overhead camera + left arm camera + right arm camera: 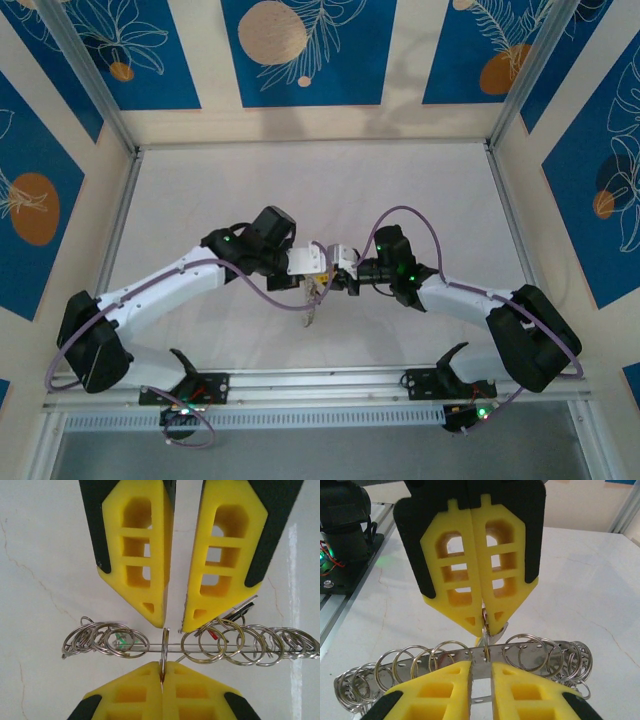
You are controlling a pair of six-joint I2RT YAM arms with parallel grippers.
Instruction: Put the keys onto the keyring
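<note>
Left wrist view: left gripper (162, 666) clamped tight on the keyring (164, 647), which stands edge-on and sits on a perforated metal strip (145, 653). The strip carries a row of other rings (202, 645) to either side of the keyring. Right gripper (173, 625) faces it from across the keyring, jaws parted only narrowly with the keyring's far edge in the gap; cannot tell whether the fingertips touch it. Of the keys (120, 641), a green head sits among the rings left of the keyring and a red head (214, 634) just right of it, both tiny, blades not made out.
</note>
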